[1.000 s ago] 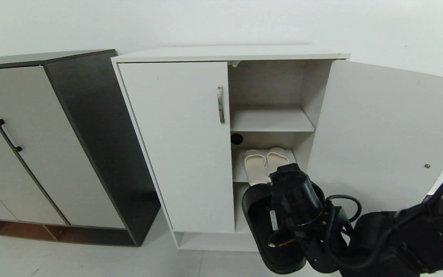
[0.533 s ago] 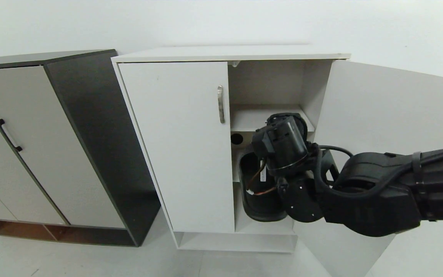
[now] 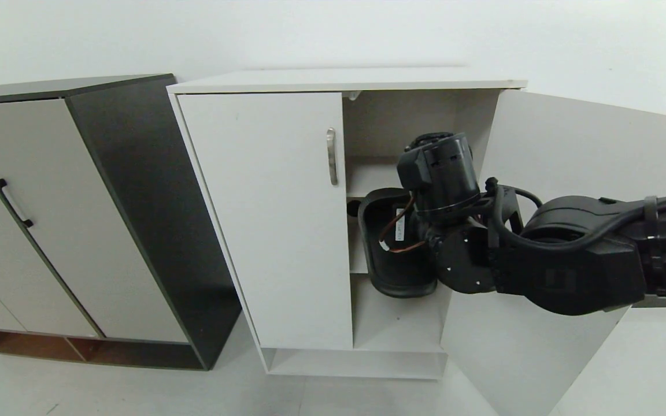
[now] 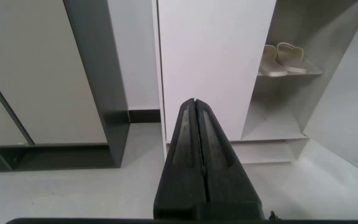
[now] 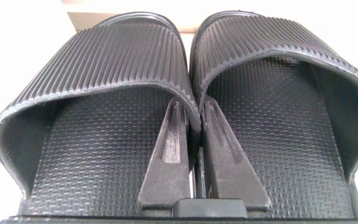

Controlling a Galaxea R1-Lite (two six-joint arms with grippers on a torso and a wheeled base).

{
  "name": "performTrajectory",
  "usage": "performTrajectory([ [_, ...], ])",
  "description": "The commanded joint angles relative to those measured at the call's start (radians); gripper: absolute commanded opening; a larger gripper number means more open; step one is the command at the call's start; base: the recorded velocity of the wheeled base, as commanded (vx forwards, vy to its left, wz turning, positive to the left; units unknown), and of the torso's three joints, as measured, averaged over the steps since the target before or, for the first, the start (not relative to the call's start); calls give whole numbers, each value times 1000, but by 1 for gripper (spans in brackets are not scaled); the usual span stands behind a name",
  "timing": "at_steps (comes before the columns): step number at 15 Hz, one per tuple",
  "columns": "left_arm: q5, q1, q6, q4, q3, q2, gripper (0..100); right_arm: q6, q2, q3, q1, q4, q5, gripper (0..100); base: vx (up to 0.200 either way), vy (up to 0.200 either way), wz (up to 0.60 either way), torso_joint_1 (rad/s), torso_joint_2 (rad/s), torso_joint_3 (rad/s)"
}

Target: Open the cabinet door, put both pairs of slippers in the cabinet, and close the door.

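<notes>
Inside cabinet (image 3: pixel 263 219) 2 white slippers (image 4: pixel 281 57); R gripper (image 5: pixel 192 111) holds 2 black slippers (image 5: pixel 104 143).

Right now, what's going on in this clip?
The right gripper is shut on the pair of black slippers, pinching their inner edges together. It holds them at the open right side of the white cabinet, not yet set down. The right door stands wide open and the left door is shut. The white slippers already sit on a shelf inside. The left gripper is shut and empty, out in front of the cabinet.
</notes>
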Motion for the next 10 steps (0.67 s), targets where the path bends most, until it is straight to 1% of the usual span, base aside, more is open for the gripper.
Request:
performTrajectory([
  [1,0,-1,0,0,0,0,0,0,-11,3,-12,-1,9,0,0,0,0,0,0,0],
  [4,0,-1,0,0,0,0,0,-6,-15,13,-18,-1,15,0,0,0,0,0,0,0],
  [10,0,0,0,0,0,0,0,-28,-13,13,-26,-3,16,0,200,0,0,-2,2,6],
])
